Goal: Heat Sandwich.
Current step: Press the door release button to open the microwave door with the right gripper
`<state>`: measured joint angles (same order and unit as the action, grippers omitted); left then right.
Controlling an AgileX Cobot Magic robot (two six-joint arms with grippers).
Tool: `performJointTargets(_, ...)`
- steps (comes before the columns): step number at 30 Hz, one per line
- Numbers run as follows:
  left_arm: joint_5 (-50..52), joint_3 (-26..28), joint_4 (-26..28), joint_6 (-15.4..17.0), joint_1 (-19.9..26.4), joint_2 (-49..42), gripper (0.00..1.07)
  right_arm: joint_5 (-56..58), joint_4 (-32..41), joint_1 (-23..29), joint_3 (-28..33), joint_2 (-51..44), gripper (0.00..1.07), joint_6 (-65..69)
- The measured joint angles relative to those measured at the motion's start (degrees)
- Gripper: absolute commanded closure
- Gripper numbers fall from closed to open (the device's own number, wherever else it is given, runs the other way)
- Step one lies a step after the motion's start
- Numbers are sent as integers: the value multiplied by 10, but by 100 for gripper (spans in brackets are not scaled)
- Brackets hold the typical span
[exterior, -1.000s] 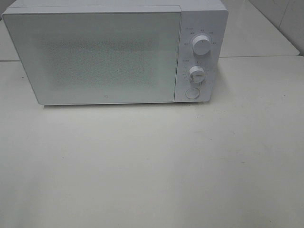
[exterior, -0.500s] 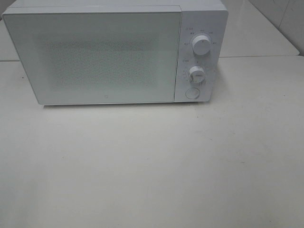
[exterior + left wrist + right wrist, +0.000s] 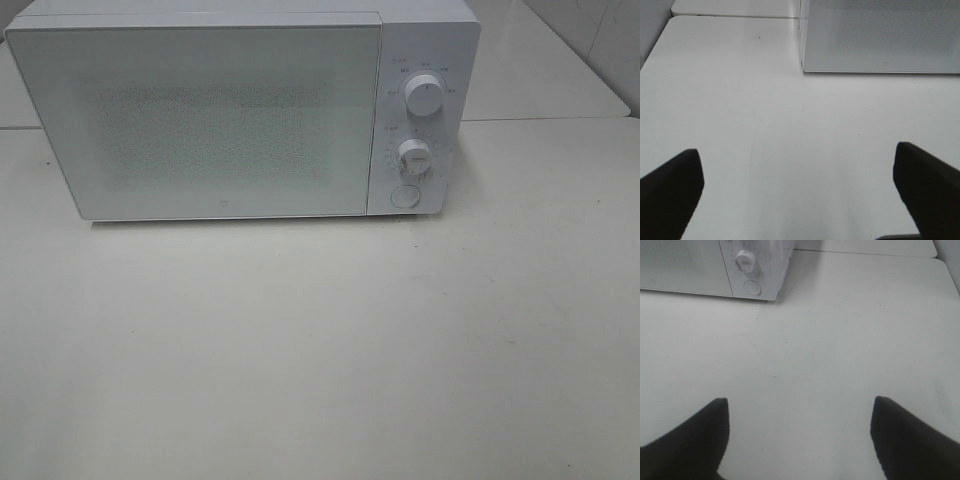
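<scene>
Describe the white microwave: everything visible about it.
The microwave is a white, box-shaped unit with a smooth, glossy-looking shell. It stands upright toward the far side of the pale table, front facing the high camera. Its wide door is shut, and a speckled grey screen hides the inside. A narrow control strip to the right of the door carries an upper knob, a lower knob ringed by small printed marks, and a round button below them. Only the table touches it.
</scene>
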<state>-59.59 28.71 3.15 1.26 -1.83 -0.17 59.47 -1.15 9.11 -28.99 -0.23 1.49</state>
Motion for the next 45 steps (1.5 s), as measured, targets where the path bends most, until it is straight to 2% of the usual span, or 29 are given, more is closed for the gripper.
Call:
performJointTargets(11, 0, 0, 0, 0, 0, 0, 9, -3, 0, 0, -3, 0, 32, 0)
performJointTargets(18, 0, 0, 0, 0, 0, 0, 9, -58, 1, 0, -10, 16, 32, 0)
performJointTargets(26, 0, 0, 0, 0, 0, 0, 9, -194, 2, 0, -10, 112, 32, 0)
performJointTargets(45, 0, 0, 0, 0, 0, 0, 9, -379, 2, 0, -10, 324, 32, 15)
